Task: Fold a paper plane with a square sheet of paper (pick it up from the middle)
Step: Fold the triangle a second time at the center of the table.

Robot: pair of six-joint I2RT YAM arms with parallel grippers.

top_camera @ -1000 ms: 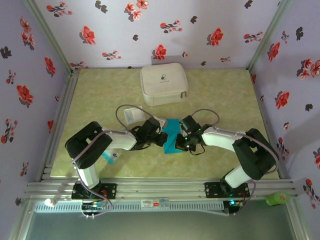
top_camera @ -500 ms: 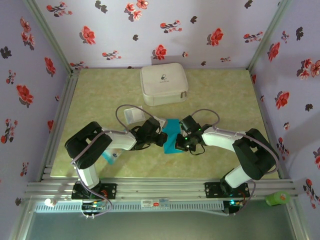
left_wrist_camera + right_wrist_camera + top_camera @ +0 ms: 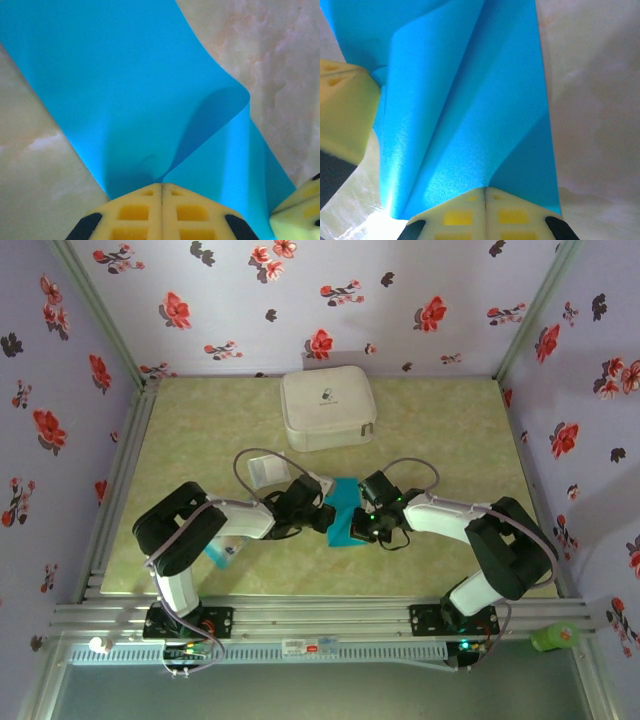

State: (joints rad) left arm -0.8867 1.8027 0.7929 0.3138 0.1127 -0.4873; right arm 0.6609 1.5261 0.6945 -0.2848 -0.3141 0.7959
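Observation:
The square sheet of paper (image 3: 346, 496) is bright blue and lies partly folded on the table between the two arms. My left gripper (image 3: 327, 518) comes at it from the left, my right gripper (image 3: 357, 528) from the right. In the left wrist view the yellow jaws of my left gripper (image 3: 161, 186) stand pressed together, pinching a raised fold of the paper (image 3: 125, 85). The right wrist view has my right gripper (image 3: 485, 190) likewise shut on the paper's (image 3: 470, 100) edge, where a flap curls up. No finished paper plane is in view.
A white zipped case (image 3: 327, 408) sits at the back of the table. A small whitish translucent square (image 3: 266, 471) lies behind the left arm, and a pale blue-and-white packet (image 3: 222, 552) is beside its elbow. Flowered walls close in three sides.
The left arm's elbow has crept slightly to the right. The paper and both grippers stay where they were.

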